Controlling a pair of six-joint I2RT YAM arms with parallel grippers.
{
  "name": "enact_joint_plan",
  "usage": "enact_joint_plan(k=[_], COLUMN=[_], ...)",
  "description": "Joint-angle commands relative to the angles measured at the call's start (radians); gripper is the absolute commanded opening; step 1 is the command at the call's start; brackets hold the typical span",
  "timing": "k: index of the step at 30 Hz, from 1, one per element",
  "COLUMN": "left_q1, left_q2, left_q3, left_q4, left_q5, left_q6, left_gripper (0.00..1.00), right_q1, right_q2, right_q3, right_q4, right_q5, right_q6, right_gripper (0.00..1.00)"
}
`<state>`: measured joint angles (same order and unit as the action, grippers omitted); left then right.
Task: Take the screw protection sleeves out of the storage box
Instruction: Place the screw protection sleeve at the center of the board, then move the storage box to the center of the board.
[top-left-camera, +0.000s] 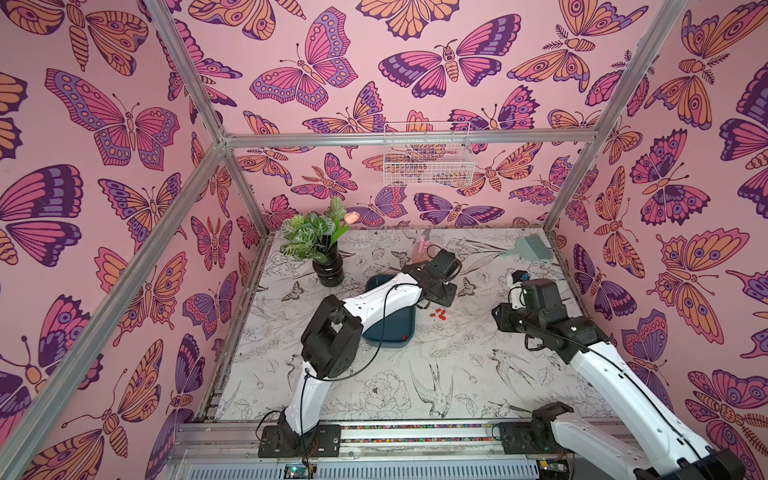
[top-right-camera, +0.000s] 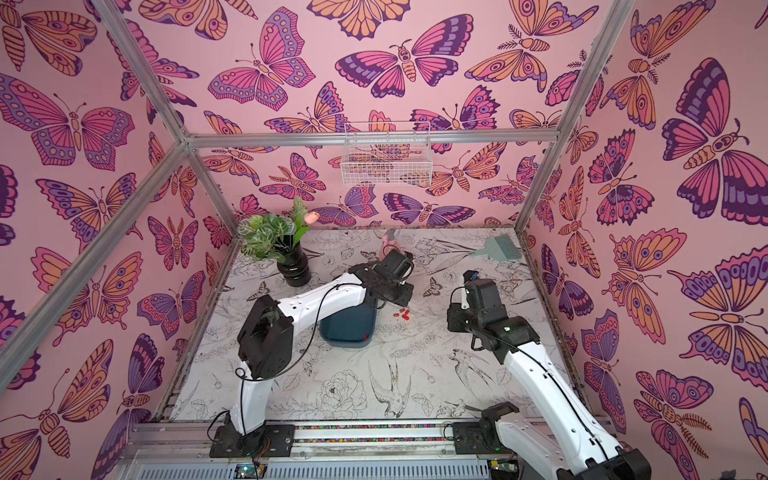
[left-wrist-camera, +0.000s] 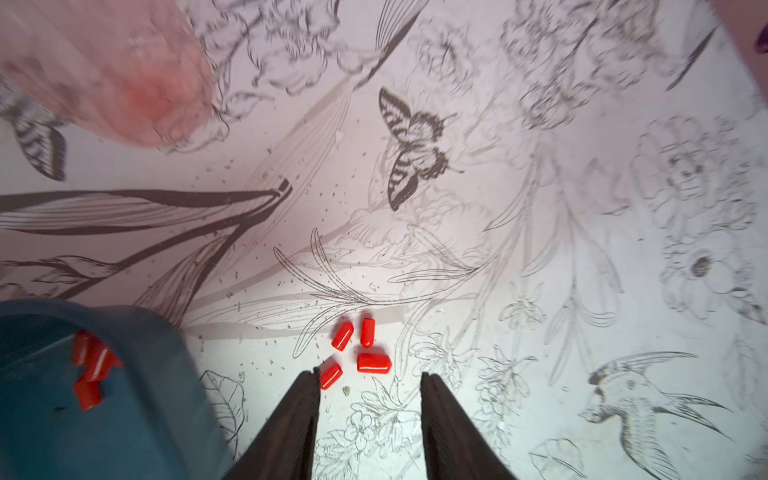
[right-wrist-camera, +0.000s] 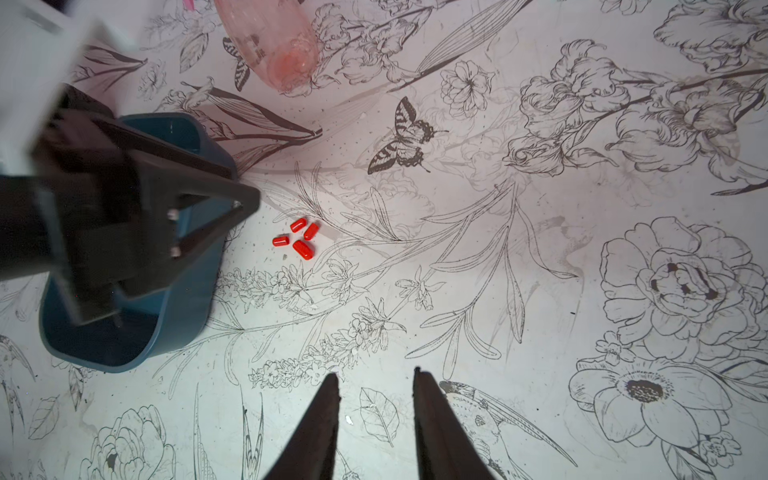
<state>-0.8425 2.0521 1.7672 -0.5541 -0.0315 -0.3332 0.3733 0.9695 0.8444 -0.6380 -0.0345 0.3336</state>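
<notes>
Beside the storage box (left-wrist-camera: 124, 415) | left hand (left-wrist-camera: 370, 374) half-open, empty, just by four loose sleeves (left-wrist-camera: 361, 353) — right hand (right-wrist-camera: 376, 372) parted, empty too | risk: a fingertip nudge could scatter them

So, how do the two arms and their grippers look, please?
Both the left arm and the right arm have white link shells, black joint housings and thin black cables. The left gripper and right gripper have dark, tapered, wedge-shaped fingers.

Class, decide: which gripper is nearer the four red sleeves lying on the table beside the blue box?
Left. The left gripper hovers right at the four red sleeves, open jaws beside them. The right gripper stands well apart, with patterned table between.
</notes>
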Motion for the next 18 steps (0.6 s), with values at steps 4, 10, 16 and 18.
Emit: enact_joint_plan(k=[4, 10, 16, 18], left_q1=[-0.002, 0.044, 0.214, 0.285], left_q2=[-0.227, -0.466, -0.724, -0.826], left_q3=[-0.134, -0.403, -0.73, -0.854], left_q4=[-0.018, -0.015, 0.073, 0.147], left_q5=[-0.134, -0.229, -0.126, -0.071], left_q6=[0.01, -0.02, -0.08, -0.125], left_gripper=[0.46, 0.48, 0.48, 0.48], right_q1=[-0.006, 0.048, 0.249, 0.296], right_q2=[0.079, 0.184, 0.403, 0.483], right_q3=[0.099, 0.154, 0.346, 0.437], right_q4=[-0.027, 0.022, -0.017, -0.052], right_q5=[-0.09, -0.14, -0.044, -0.012], right_q6=[-0.022, 0.023, 0.031, 0.037], right_gripper=[0.37, 0.37, 0.36, 0.36])
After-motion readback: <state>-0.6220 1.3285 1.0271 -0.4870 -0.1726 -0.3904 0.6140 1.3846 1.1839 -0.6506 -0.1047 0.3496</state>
